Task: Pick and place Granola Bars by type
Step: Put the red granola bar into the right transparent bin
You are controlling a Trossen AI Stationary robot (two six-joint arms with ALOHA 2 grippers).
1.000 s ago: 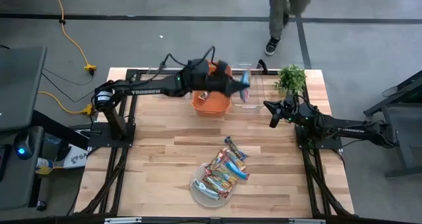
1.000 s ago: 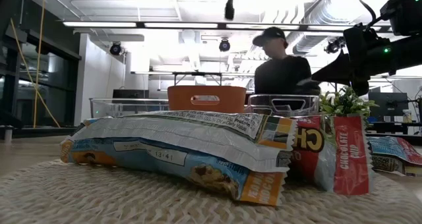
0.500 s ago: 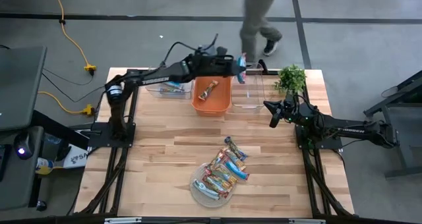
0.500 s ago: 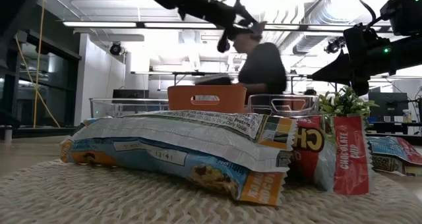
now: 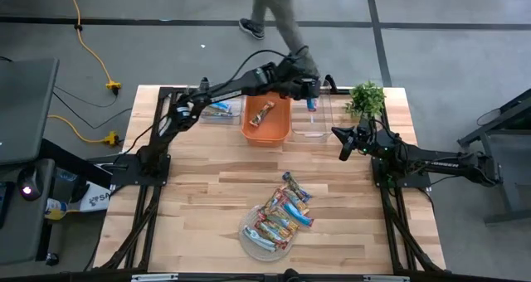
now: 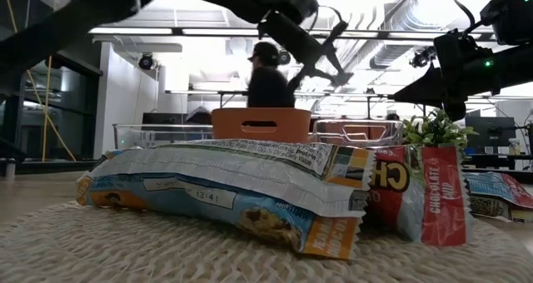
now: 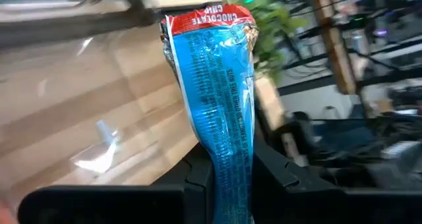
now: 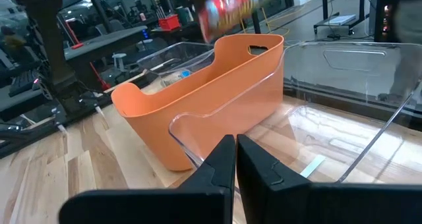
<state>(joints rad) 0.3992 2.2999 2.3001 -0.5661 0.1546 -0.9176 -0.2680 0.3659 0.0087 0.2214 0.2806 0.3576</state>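
Sorting barely begun: one bar in my claw, most on the mat.

My left gripper [image 5: 311, 97] clamps a blue chocolate-chip bar [image 7: 221, 99] above the clear bin [image 5: 313, 120]; a tan bar [image 5: 263, 113] lies in the orange bin [image 5: 266, 132], the pile [image 5: 278, 216] waits, and my right gripper [image 5: 341, 145], pinched empty, idles nearby.

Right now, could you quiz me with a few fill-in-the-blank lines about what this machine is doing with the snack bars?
1. The left gripper holds a bar whose wrapper is mostly ____.
2. It hangs over the ____ bin, beside the orange bin.
3. The remaining bars lie piled on a round ____.
4. The right gripper waits with its jaws ____.

Missing words: blue; clear; mat; shut
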